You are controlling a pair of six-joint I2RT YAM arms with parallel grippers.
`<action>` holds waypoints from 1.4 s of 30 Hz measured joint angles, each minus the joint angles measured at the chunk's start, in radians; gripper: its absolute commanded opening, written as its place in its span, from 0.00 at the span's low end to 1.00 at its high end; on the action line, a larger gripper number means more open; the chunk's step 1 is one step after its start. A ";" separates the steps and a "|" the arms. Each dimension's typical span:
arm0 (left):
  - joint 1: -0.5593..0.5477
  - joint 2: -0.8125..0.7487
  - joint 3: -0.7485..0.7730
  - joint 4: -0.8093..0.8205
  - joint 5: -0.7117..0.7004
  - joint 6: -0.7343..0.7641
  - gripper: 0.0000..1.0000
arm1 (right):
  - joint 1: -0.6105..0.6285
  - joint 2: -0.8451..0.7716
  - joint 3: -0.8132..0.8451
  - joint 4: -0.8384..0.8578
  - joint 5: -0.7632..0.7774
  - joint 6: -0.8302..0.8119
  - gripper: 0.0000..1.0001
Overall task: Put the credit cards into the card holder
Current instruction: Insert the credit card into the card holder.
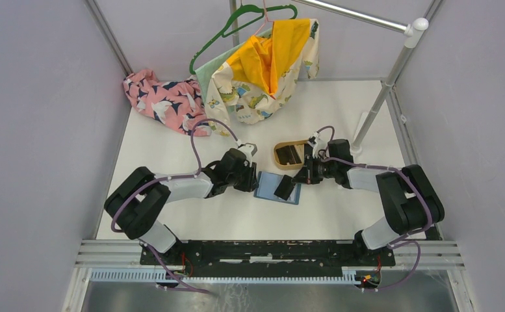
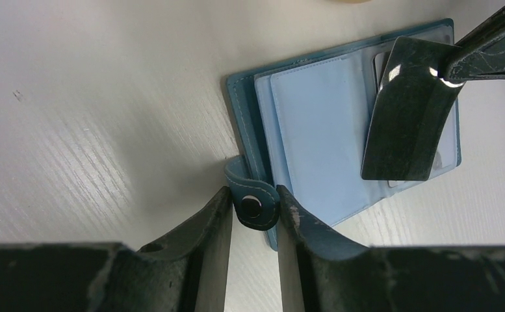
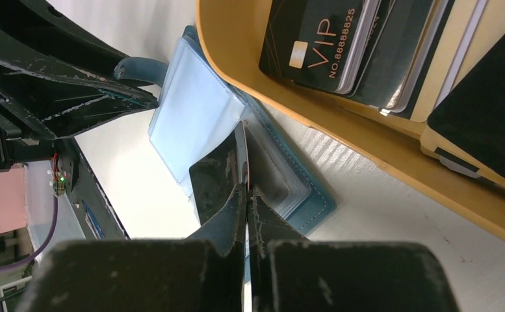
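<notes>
The teal card holder (image 1: 269, 190) lies open on the white table, its pale clear sleeves (image 2: 318, 130) facing up. My left gripper (image 2: 253, 198) sits at its left edge, jaws closing around the snap tab (image 2: 255, 207). My right gripper (image 3: 246, 188) is shut on a dark credit card (image 2: 405, 110), held tilted over the holder's right half with its lower edge at the sleeves. More credit cards (image 3: 314, 39), dark ones with pale edges, are stacked in the oval wooden tray (image 1: 282, 147) just behind the holder.
The tray's tan rim (image 3: 340, 123) is just beyond the holder's far side. A pink patterned cloth (image 1: 162, 101) and a yellow-and-white garment (image 1: 269, 65) on a green hanger lie at the back. A white rack pole (image 1: 383, 97) stands at the back right.
</notes>
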 measured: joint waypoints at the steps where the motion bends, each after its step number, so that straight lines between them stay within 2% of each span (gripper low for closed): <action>1: 0.000 0.000 0.000 0.000 0.002 0.003 0.36 | 0.002 0.002 0.002 -0.004 0.002 0.002 0.00; 12: 0.000 0.027 0.019 0.020 0.012 0.019 0.36 | 0.021 0.015 0.083 -0.116 0.047 -0.045 0.00; 25: 0.000 0.041 0.032 0.023 0.025 0.048 0.35 | 0.024 -0.018 0.104 -0.184 0.111 -0.089 0.00; 32: -0.001 0.041 0.032 0.021 0.025 0.051 0.35 | 0.008 -0.120 0.112 -0.191 0.154 -0.117 0.00; 42: -0.001 0.041 0.034 0.021 0.029 0.051 0.35 | 0.008 -0.070 0.112 -0.185 0.162 -0.105 0.00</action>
